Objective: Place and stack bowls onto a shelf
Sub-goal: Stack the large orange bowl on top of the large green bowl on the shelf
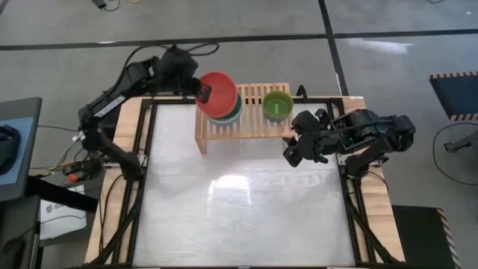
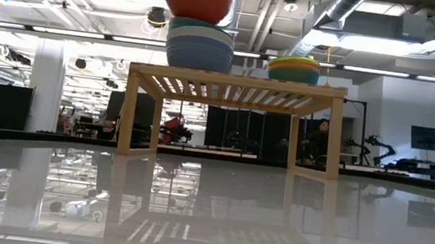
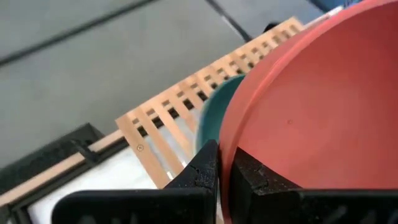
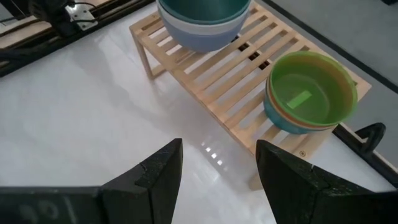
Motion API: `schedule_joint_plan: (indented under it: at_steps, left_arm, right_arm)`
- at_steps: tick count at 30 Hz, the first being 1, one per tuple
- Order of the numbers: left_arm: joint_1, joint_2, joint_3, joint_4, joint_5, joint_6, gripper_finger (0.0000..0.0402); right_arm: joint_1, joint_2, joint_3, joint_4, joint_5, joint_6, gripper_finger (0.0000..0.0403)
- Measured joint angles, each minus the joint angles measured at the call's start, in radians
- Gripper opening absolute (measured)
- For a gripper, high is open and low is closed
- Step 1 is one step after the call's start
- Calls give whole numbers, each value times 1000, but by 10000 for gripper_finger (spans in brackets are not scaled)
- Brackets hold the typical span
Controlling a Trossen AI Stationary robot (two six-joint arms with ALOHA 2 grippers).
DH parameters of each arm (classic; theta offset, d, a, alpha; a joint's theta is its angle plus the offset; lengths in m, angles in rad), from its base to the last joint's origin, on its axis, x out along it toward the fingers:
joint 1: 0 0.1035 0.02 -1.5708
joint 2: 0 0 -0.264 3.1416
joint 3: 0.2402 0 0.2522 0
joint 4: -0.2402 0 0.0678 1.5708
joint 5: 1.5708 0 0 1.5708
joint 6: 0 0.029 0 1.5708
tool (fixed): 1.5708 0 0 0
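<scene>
Red-orange bowl (image 1: 219,88), likely light, stiff, slick plastic best pinched at the rim, is clamped there by left gripper (image 3: 222,169) just above the stack (image 4: 202,22) on the shelf (image 1: 252,123); green stack (image 4: 309,92) well apart; right gripper (image 4: 219,163) idle, jaws wide and empty.

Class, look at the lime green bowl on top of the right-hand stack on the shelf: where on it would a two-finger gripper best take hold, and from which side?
Grip the lime green bowl by its thin rim, one finger inside and one outside, coming down from above. It sits upright and nested in the bowls beneath, so its wall is mostly hidden and only the rim stands free. The open right gripper, beside the shelf, is probably nearest.
</scene>
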Motion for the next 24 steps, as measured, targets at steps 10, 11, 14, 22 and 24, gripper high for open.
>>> schedule_joint_plan:
  at_steps: [10, 11, 14, 22, 24]
  left_arm:
    - [119, 89, 3, -2, 158, 48, 0]
    - [126, 94, 3, -14, 189, 47, 0]
    - [149, 104, 3, -76, 242, 45, 0]
    - [163, 111, 11, -95, 269, 68, 10]
    - [161, 111, 23, -96, 275, 79, 25]
  right_arm:
    - [-9, 0, 0, -1, 0, -22, 228]
    - [-9, 0, 0, -1, 0, -22, 228]
    - [-14, -3, 0, -1, 0, -25, 228]
    - [-40, -16, 0, -1, -1, -25, 228]
    - [-49, -18, 0, -2, -1, -25, 228]
